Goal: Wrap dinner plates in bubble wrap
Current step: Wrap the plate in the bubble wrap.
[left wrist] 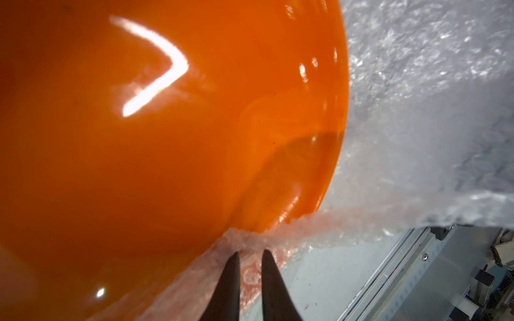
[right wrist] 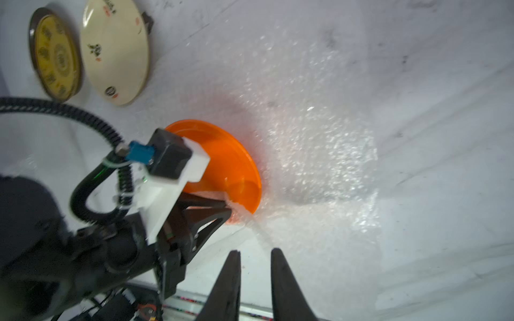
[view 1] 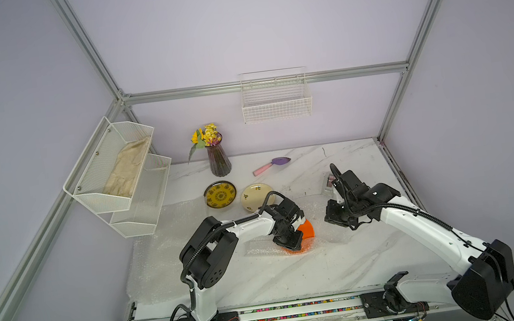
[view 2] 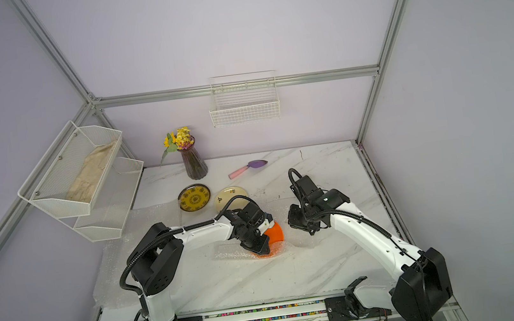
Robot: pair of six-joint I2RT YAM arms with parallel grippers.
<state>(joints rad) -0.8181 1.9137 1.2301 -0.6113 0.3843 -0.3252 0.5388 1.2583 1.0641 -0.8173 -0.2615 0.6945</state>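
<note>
Wrist (view 1: 280,227) down, left tool (left wrist: 251,252) on bubble wrap (left wrist: 417,83)

Lab test cell dressed as a home: aluminium frame (view 1: 266,83), blank lilac walls (view 1: 248,19), left arm (view 1: 250,227) and right arm (view 1: 423,224) on a rail (view 1: 300,311) at the counter (view 1: 296,273) front edge, flower vase (view 1: 219,161) at back.

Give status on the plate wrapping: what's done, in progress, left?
Done: no plate looks fully wrapped. In hand: the orange plate lies flat on the bubble wrap. The left gripper pinches wrap at its rim. The right gripper is open, holding nothing. Left: finish the orange one, then the cream plate and yellow plate, both bare.
</note>
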